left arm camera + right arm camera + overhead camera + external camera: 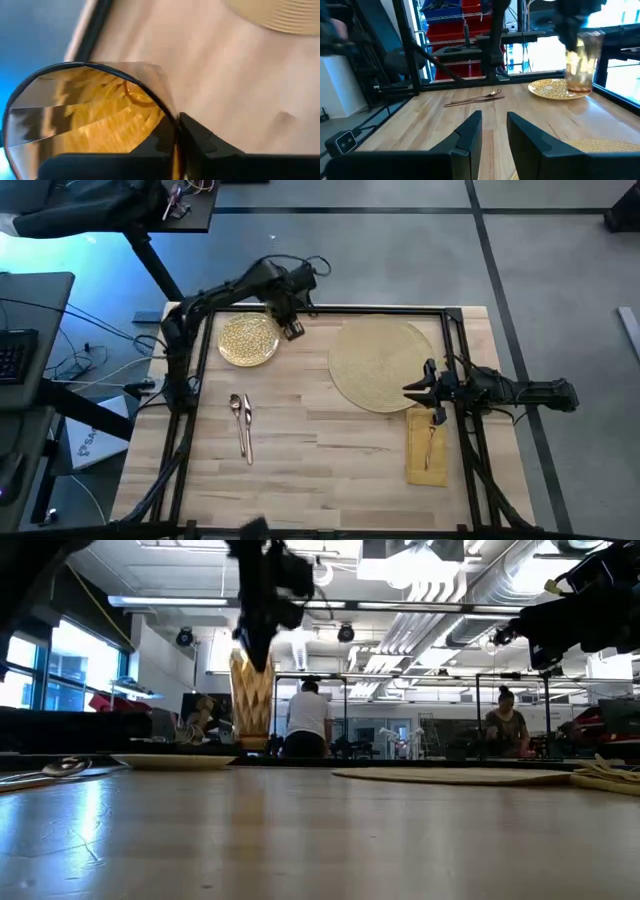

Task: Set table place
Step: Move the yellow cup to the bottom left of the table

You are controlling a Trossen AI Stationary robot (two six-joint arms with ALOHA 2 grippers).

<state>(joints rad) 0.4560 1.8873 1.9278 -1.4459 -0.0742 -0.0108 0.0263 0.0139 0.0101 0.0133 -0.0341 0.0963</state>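
The left jaws point(291, 328) pinch the amber tumbler point(581, 62) by its rim, over the gold plate's point(248, 339) edge. A one-sided rim grip could let it tilt or slip, striking the plate. The right jaws point(421, 388) wait spread above the mat point(375, 360).

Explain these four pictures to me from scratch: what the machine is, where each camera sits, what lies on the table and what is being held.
Two dark robot arms work at a wooden table. One camera looks straight down, one sits at table height, and one rides on each wrist. The left gripper is shut on an amber glass tumbler, holding it beside the gold plate. The right gripper hangs open and empty over the edge of the round straw mat. Cutlery lies near the left side, and a yellow napkin lies below the mat with a slim utensil on it.
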